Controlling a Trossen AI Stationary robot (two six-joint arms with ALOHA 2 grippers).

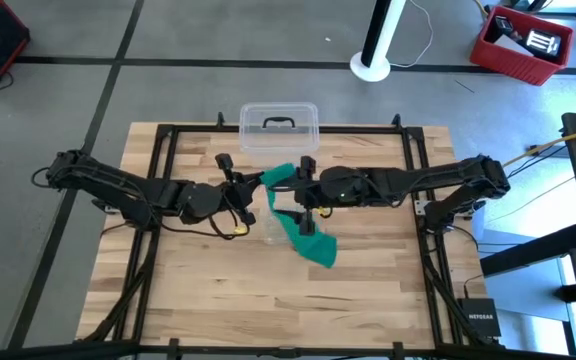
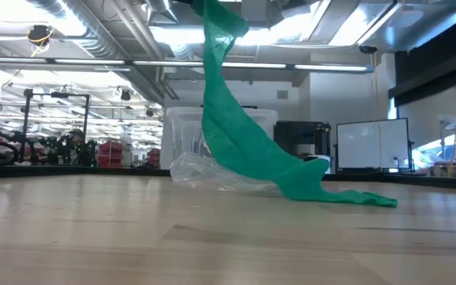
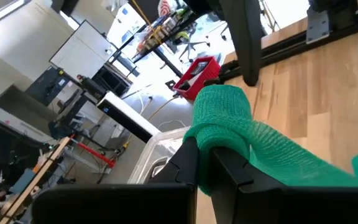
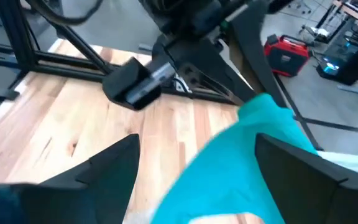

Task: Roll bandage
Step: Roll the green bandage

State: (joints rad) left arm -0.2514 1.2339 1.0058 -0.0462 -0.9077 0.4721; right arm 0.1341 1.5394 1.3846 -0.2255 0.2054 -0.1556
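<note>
The teal-green bandage [image 1: 303, 232] hangs from my left gripper [image 1: 260, 182], which is shut on its upper end above the table's middle. The strip slopes down in the low view [image 2: 236, 134] and its lower end [image 2: 355, 198] lies flat on the wood. My right gripper [image 1: 303, 190] faces the left one from the table's right. It is open, with one finger on either side of the upper strip [image 4: 241, 162]. My left gripper pinches the bandage between its two fingers just below a short rolled stub [image 3: 221, 109], at the gathered part [image 3: 211, 144]. The fingers reach in nearly level from the table's left. The strip hangs slack below them, its lower end on the table. Whether my right gripper's fingers [image 4: 291, 165] touch the strip I cannot tell.
A clear plastic box [image 1: 279, 128] with a dark handle stands just beyond the grippers at the table's far edge. A crinkled clear wrapper [image 2: 204, 174] lies on the wood under the hanging strip. A black frame [image 1: 158, 160] borders the table. Bare wood spreads across the near half.
</note>
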